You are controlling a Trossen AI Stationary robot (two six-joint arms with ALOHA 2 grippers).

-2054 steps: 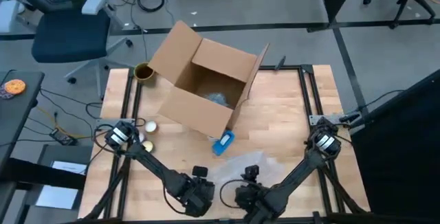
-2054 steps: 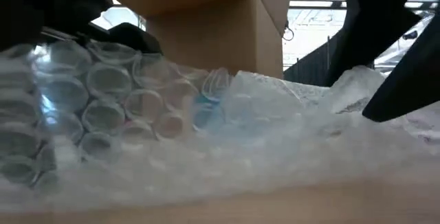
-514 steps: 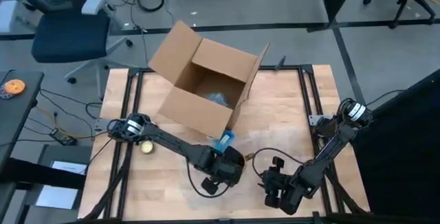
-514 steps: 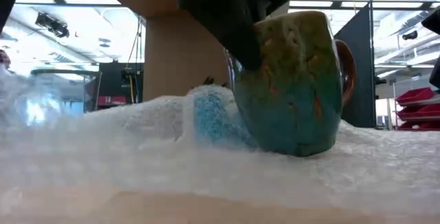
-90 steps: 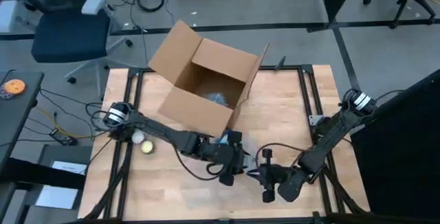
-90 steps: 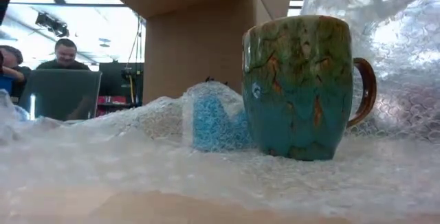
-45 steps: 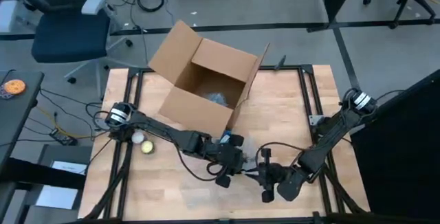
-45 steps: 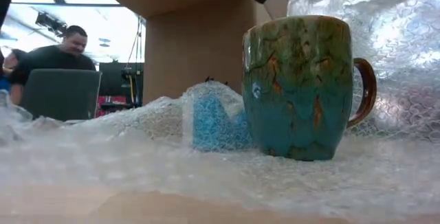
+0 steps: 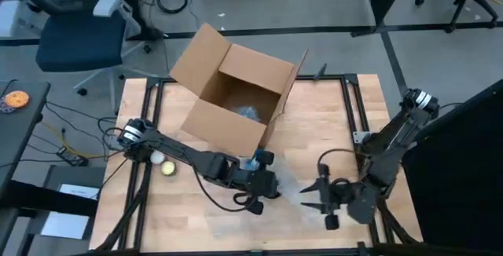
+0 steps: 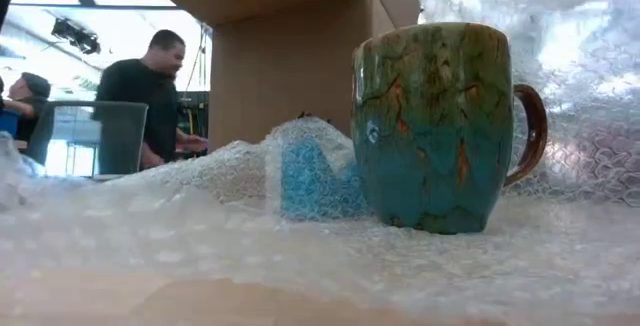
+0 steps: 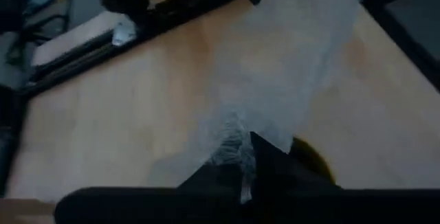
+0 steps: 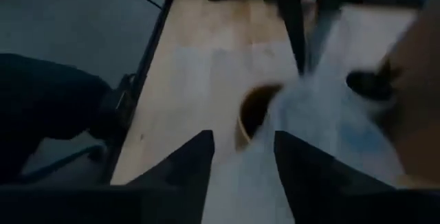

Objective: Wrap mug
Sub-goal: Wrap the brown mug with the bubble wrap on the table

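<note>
The mug (image 10: 432, 126), glazed teal and green with rust streaks, stands upright right of centre in the low view, its brown handle to the right, on a sheet of bubble wrap (image 10: 300, 256) that covers the foreground; more wrap rises behind it in the upper right. Just left of the mug, under the wrap, lies a blue object (image 10: 310, 181). No writing or brand mark shows on the mug or on the box (image 9: 236, 99), which sits open in the upper middle of the high view on the table (image 9: 322, 122). In the high view the left gripper (image 9: 263, 184) is at lower centre, beside the wrap and the blue object; the left wrist view shows its fingers (image 11: 268, 165) closed, pinching an edge of the wrap. The right gripper (image 9: 321, 195) is at lower right, apart from the mug, and its fingers (image 12: 189, 162) are spread with nothing between them. A small yellow flat-topped round object lies at the table's left edge. Beyond the table, at the left of the low view, a person (image 10: 150, 86) in a dark top stands.
</note>
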